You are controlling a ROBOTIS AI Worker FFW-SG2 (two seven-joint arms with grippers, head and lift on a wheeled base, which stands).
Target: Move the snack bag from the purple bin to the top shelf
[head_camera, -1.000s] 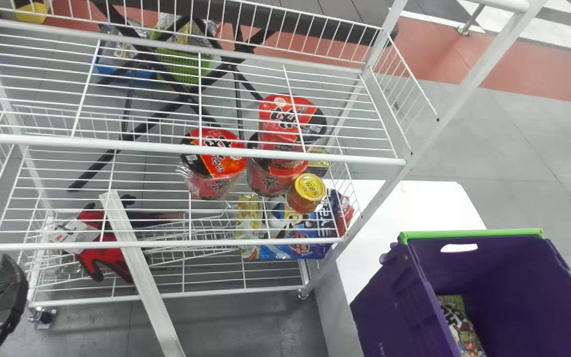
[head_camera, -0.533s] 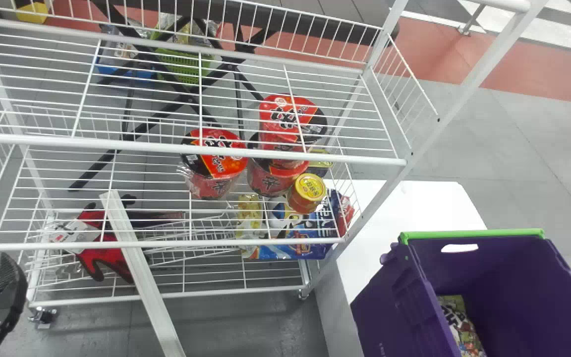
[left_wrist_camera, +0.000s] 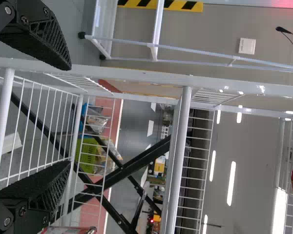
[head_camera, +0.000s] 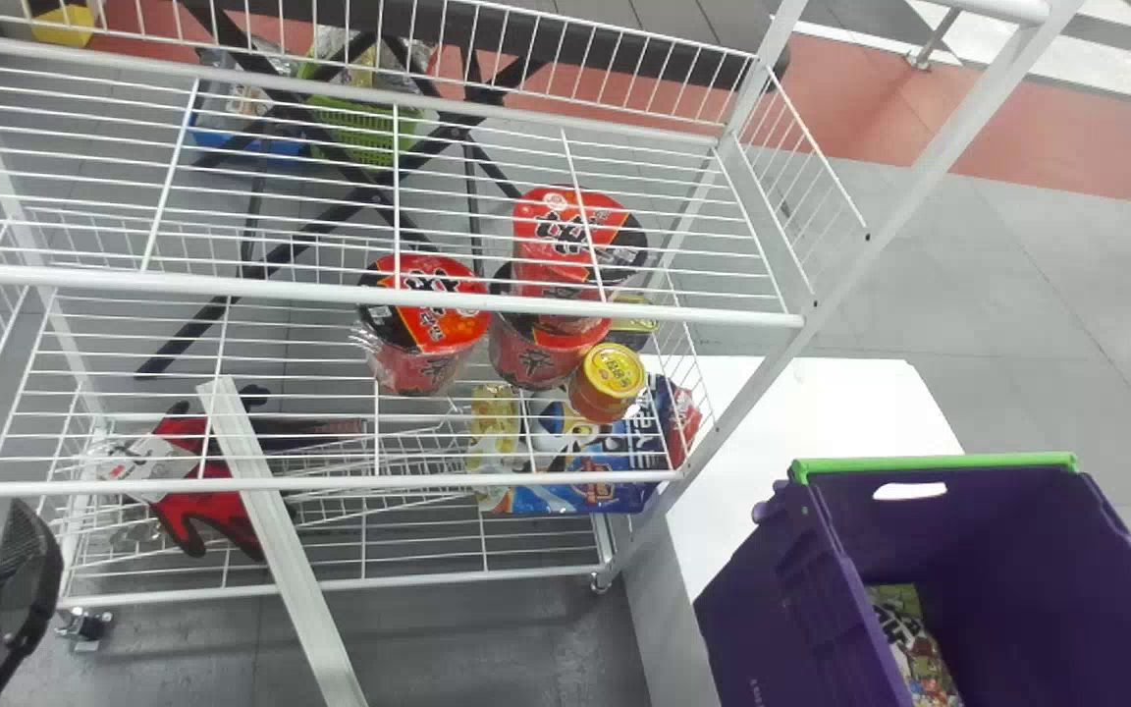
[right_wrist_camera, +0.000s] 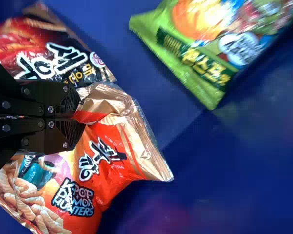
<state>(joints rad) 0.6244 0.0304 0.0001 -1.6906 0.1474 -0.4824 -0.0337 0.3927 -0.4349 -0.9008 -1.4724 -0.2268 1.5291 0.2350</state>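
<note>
In the right wrist view, my right gripper (right_wrist_camera: 82, 117) is down inside the purple bin (right_wrist_camera: 224, 165), its fingers closed on the crumpled gold end of an orange snack bag (right_wrist_camera: 115, 153). Part of that bag lies behind the fingers. The head view has the purple bin (head_camera: 772, 609) at the lower right, on a white surface. The upper wire shelf (head_camera: 359, 287) spans the upper left and middle there. My left gripper (head_camera: 24, 570) is at the left edge in front of the rack; in the left wrist view the left gripper (left_wrist_camera: 71, 117) stands open with nothing held.
Inside the bin are a green bag (right_wrist_camera: 200, 58) and a dark red packet (right_wrist_camera: 44, 53), close to the gripped bag. Red noodle cups (head_camera: 428, 314) and a yellow-lidded jar (head_camera: 610, 381) stand below the upper shelf. A slanted rack post (head_camera: 850, 226) rises beside the bin.
In the head view my left gripper has barely moved. The rack, its goods and the bin have stayed in place.
</note>
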